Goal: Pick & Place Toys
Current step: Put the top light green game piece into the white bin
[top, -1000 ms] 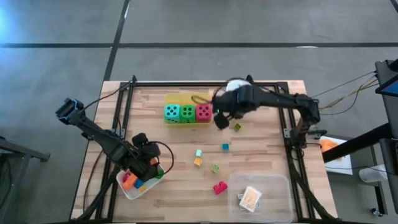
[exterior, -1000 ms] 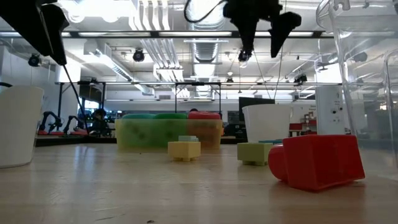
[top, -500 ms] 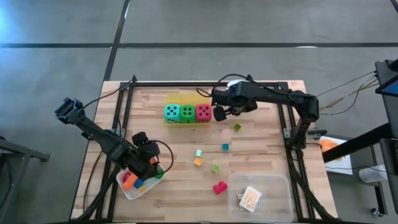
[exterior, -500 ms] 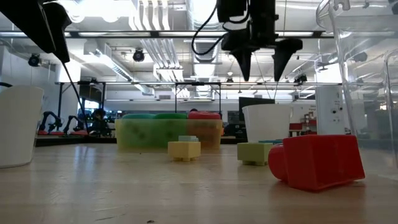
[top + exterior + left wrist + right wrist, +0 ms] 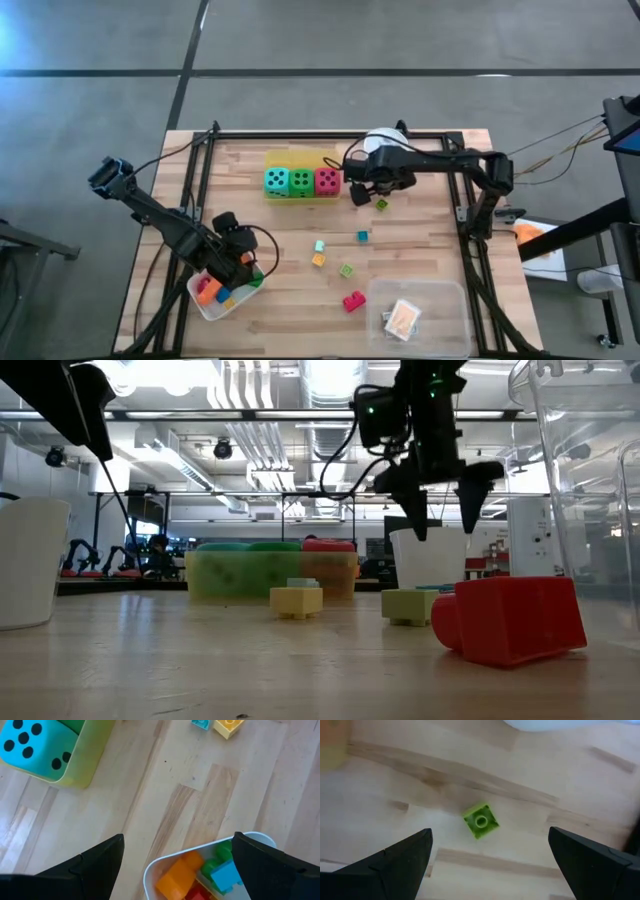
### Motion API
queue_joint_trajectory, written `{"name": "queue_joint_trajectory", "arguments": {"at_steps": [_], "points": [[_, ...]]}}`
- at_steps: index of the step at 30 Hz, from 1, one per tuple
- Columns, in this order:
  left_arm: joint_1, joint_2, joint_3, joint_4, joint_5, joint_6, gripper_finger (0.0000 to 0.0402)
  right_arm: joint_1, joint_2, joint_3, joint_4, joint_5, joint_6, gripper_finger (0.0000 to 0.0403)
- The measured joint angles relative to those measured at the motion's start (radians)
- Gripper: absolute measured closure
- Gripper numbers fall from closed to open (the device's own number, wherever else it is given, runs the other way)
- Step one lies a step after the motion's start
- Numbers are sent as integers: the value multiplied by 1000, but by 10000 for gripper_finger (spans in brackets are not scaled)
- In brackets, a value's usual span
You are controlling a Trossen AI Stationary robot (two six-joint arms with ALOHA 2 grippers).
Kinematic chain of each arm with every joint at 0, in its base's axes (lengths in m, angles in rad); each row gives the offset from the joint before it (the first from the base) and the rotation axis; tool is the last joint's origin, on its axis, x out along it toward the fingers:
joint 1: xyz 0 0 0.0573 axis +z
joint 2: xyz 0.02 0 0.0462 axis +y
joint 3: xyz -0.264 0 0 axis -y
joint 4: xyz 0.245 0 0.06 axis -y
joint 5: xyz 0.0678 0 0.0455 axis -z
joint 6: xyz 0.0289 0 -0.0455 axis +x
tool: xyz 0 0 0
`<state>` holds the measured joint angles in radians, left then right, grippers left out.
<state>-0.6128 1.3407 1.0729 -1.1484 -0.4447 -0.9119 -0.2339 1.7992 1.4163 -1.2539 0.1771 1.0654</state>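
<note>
My right gripper (image 5: 366, 194) (image 5: 443, 518) hangs open above the table, just beside a small green block (image 5: 381, 204) that lies flat on the wood. In the right wrist view that block (image 5: 480, 821) shows ahead of the spread fingers, untouched. My left gripper (image 5: 240, 266) waits open over a white tray (image 5: 203, 305) of orange, green, blue and red blocks (image 5: 200, 872). Three dice (image 5: 300, 181), teal, green and red, sit in a yellow tray. Loose blocks lie mid-table: teal (image 5: 319, 246), orange (image 5: 318, 260), green (image 5: 346, 270), blue (image 5: 362, 236), red (image 5: 353, 301).
A round white cup (image 5: 380, 140) stands at the far edge behind my right gripper. A clear tray (image 5: 440, 300) at the near right holds playing cards (image 5: 401, 319). Black frame rails run along the table's left and right sides.
My right gripper has come down from high over the table toward the small green block near the dice tray, staying open and turning a little about its own axis. The blocks, dice and my left arm have kept still.
</note>
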Motion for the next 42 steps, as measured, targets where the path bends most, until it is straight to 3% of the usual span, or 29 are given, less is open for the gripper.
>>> {"name": "queue_joint_trajectory", "arguments": {"at_steps": [8, 22, 33, 42], "points": [[0, 0, 0, 1, 0, 0, 49, -19, -23, -164, 188, -53, -11, 10], [0, 0, 0, 4, 0, -1, 49, -34, -24, -314, 382, -63, -54, 10], [-1, 0, 0, 5, 0, -3, 49, -38, -24, -372, 425, -115, -370, 10], [-1, 0, 0, 8, 0, -3, 49, -47, -24, -390, 464, -109, -495, 10]]}}
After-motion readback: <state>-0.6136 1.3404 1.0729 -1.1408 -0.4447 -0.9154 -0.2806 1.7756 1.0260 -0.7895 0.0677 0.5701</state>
